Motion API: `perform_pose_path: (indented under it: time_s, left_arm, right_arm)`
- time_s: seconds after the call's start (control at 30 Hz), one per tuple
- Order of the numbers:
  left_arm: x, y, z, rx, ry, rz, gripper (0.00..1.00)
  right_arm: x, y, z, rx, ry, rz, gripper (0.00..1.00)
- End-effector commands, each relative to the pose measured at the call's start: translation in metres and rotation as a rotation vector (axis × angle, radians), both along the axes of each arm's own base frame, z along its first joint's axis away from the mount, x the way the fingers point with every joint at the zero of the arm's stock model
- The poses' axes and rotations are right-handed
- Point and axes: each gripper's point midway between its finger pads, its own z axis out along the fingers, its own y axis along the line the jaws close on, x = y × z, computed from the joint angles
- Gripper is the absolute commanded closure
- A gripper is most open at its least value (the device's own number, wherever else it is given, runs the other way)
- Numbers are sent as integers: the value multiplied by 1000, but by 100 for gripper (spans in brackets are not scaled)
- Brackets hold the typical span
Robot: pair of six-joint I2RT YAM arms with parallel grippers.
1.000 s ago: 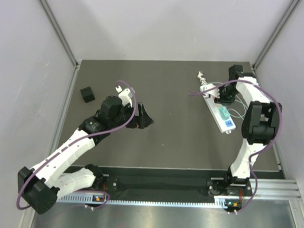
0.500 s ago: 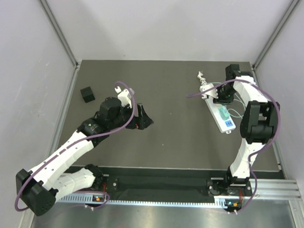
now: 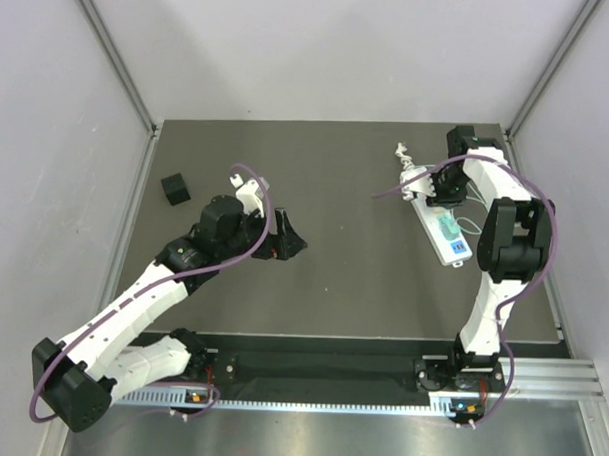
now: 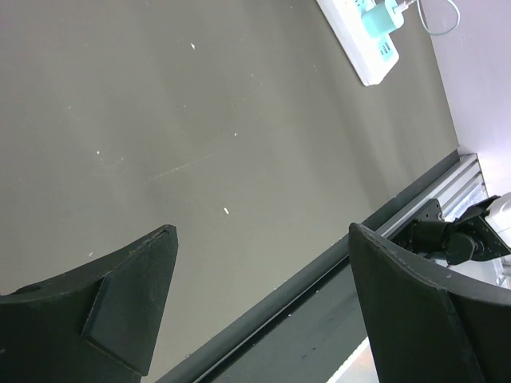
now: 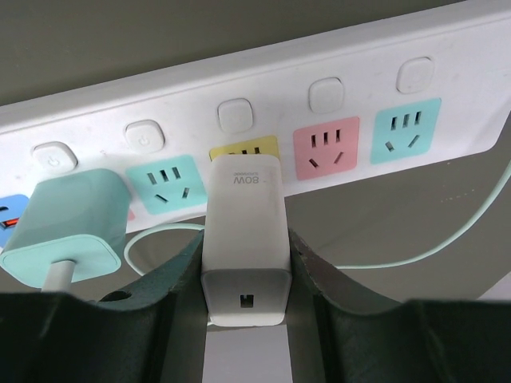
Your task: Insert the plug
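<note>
A white plug [image 5: 243, 231], a block-shaped charger, sits between my right gripper's [image 5: 243, 239] dark fingers [image 5: 160, 295], which are shut on its sides. Its front end is against the yellow socket of the white power strip [image 5: 335, 128]; the prongs are hidden. In the top view the right gripper [image 3: 448, 188] hangs over the far half of the strip [image 3: 454, 248] at the right of the mat and covers the plug. My left gripper [image 3: 289, 237] stands open and holds nothing near the mat's middle, far from the strip; the left wrist view shows its fingertips wide apart [image 4: 262, 239].
A teal plug [image 5: 68, 223] with a thin teal cable [image 5: 447, 255] occupies a socket nearer me than the white one. A coiled white cord [image 3: 405, 156] lies at the strip's far end. A small black cube [image 3: 174, 188] sits at the mat's left. Grey walls close in both sides.
The right wrist has shifted slightly toward the far left over the strip, still gripping the plug. The left arm has hardly moved.
</note>
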Motion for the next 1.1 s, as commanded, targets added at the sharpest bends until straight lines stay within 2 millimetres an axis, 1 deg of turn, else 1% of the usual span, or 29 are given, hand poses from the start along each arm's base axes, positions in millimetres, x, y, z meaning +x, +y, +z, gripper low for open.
perform_pose_path:
  time_s: [0.0, 0.17, 0.2, 0.23, 0.3, 0.37, 0.47, 0.53, 0.6, 0.7, 0.83, 0.87, 0.9, 0.93, 1.0, 1.03, 1.07]
  left_arm:
    - [4, -3, 6, -21, -33, 4, 8]
    - [5, -6, 6, -37, -22, -4, 8]
    - [5, -6, 5, -36, -21, -2, 8]
    - [4, -6, 4, -34, -17, -7, 9]
    - [4, -6, 4, -27, -18, -9, 9]
    - [5, -5, 3, -15, -14, -4, 9]
    - [5, -5, 4, -17, -13, -6, 9]
    - [5, -8, 4, -23, -10, -15, 9]
    - [5, -8, 3, -23, -10, -15, 9]
    - [6, -5, 0, -6, -5, -5, 9]
    - [6, -6, 0, -4, -4, -5, 9]
    - [7, -6, 0, -3, -3, -6, 9]
    - [6, -7, 0, -7, -2, -11, 9]
    - [7, -7, 0, -6, -3, -10, 9]
    - [7, -6, -1, -1, 0, -6, 9]
    - [7, -5, -2, 5, -1, -5, 9]
    - [7, -4, -3, 11, 4, -3, 9]
  right_arm:
    - [-2, 24, -51, 65, 85, 85, 100]
    - [4, 28, -52, 67, 83, 101, 100]
    - [2, 31, -58, 63, 104, 107, 100]
    - [0, 30, -62, 46, 118, 108, 100]
    - [2, 34, -65, 48, 126, 108, 100]
    - [5, 33, -66, 24, 130, 103, 100]
    - [9, 41, -70, 50, 145, 83, 100]
    - [11, 42, -72, 27, 148, 65, 100]
    - [19, 43, -76, 11, 134, 42, 100]
    - [17, 40, -84, 4, 158, -16, 100]
    - [18, 42, -89, -24, 165, -9, 100]
    - [22, 46, -89, -31, 158, -6, 100]
    - [23, 47, -88, -29, 157, -19, 100]
    - [29, 53, -84, -3, 145, -27, 100]
    - [31, 59, -85, 56, 164, -50, 100]
    - [36, 64, -81, 92, 158, -56, 100]
    - [33, 64, -87, 85, 182, -53, 100]
